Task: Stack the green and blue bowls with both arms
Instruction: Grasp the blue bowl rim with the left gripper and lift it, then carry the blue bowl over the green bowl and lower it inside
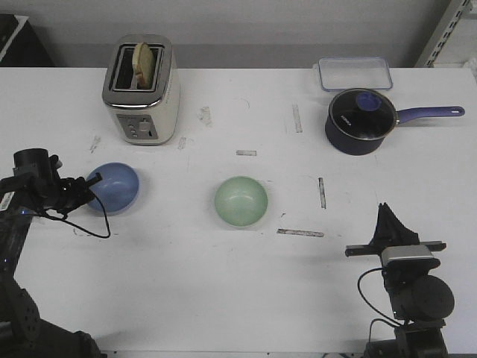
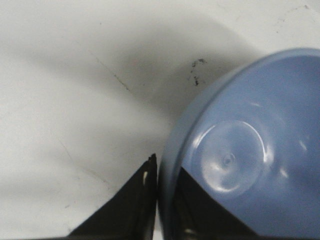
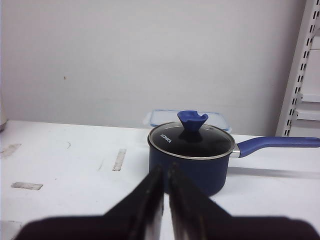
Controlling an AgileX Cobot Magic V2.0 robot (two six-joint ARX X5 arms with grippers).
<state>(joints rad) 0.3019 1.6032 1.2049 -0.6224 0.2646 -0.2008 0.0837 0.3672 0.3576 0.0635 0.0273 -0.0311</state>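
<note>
The light blue bowl (image 1: 113, 186) sits on the white table at the left. My left gripper (image 1: 88, 186) is shut on its near-left rim. In the left wrist view the blue bowl (image 2: 250, 150) fills the right half of the frame, and my left gripper (image 2: 165, 170) has one finger outside the wall and the other inside. The pale green bowl (image 1: 241, 201) stands alone at the table's middle, upright and empty. My right gripper (image 1: 387, 212) is shut and empty, raised at the front right, well apart from both bowls. In the right wrist view my right gripper (image 3: 165, 170) points toward the saucepan.
A toaster (image 1: 141, 89) with bread stands at the back left. A dark navy saucepan (image 1: 359, 121) with a glass lid and long handle sits at the back right, also in the right wrist view (image 3: 192, 160). A clear lidded container (image 1: 355, 73) lies behind it.
</note>
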